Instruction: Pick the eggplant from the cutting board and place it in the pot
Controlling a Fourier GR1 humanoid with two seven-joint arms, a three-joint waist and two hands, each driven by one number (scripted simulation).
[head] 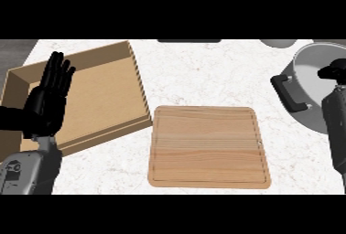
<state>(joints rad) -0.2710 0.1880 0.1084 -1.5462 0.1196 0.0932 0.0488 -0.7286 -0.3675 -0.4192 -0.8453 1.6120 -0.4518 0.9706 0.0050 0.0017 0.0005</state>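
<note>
Reaching over the pot (310, 68) with the right hand (333, 71), a dark shape against the grey inside wall at the view's right edge. Cannot tell whether open or closed round anything, being half cut off there. Resting the left hand (47, 98) upright at the left, above the wooden tray (101, 91), fingers straight and slightly spread, holding nothing; parked clear of the work, by the look of it. Showing no eggplant anywhere: not on the cutting board (209, 146), which lies bare at the middle of the counter (202, 68), nor in the visible part of the pot. Probably hidden by the right hand or arm; cannot say which. Judging from the bare board and 1 hand above the pot's mouth: at or near the placing step.
</note>
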